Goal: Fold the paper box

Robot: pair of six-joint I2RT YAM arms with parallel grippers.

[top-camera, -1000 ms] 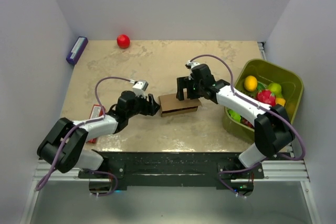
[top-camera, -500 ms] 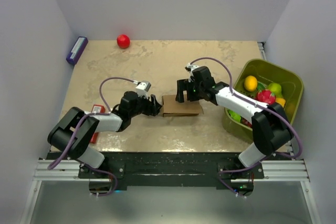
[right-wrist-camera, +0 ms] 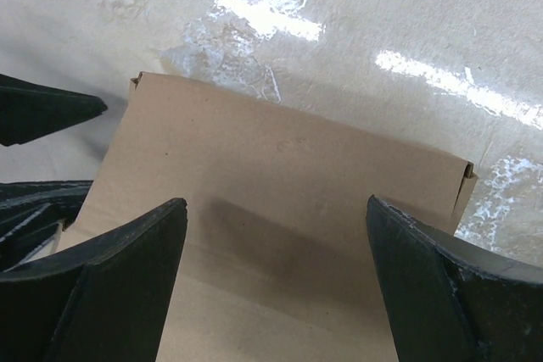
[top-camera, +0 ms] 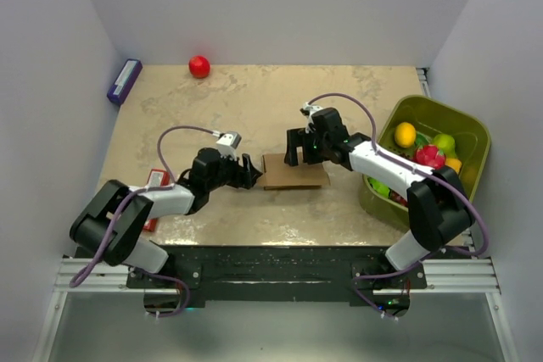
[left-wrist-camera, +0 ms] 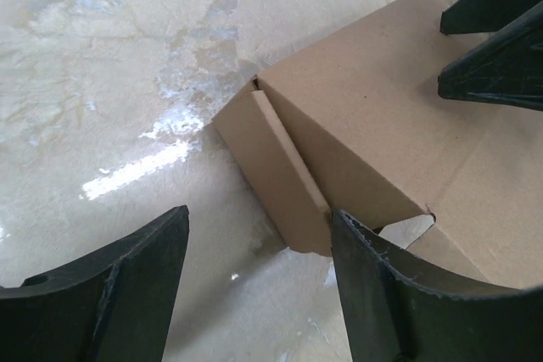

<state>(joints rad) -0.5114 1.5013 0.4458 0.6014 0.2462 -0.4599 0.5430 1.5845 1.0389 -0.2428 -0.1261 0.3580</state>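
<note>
Top external view gives us the paper box (top-camera: pixel 294 171) lying flat near the middle of the beige surface (top-camera: pixel 280 99), between the 2 arms. Its cardboard is plain brown on every face we see. The left hand (top-camera: pixel 252 173) sits at the box's left end, and the right hand (top-camera: pixel 303 157) hangs over its far edge.

From the left wrist we see that hand's 2 fingers (left-wrist-camera: pixel 127 294) spread, pinching nothing. The box's end flap (left-wrist-camera: pixel 280 175) lies between them. Bare surface separates 1 finger from the cardboard; the other is close against the box's long side, and we cannot tell whether it touches.

From the right wrist, the right hand's fingers (right-wrist-camera: pixel 127 286) stand spread wide above the box's top panel, gripping nothing. Contact with the cardboard we cannot judge.

Around the edges we find a red ball (top-camera: pixel 198 66) at the far side, a purple box (top-camera: pixel 124 80) in the far left corner, and a red pack (top-camera: pixel 156 179) partly under the left arm. Any print on these 2 is too small to read. A green bin (top-camera: pixel 441 106) of fruit (top-camera: pixel 405 134) sits at the right.
</note>
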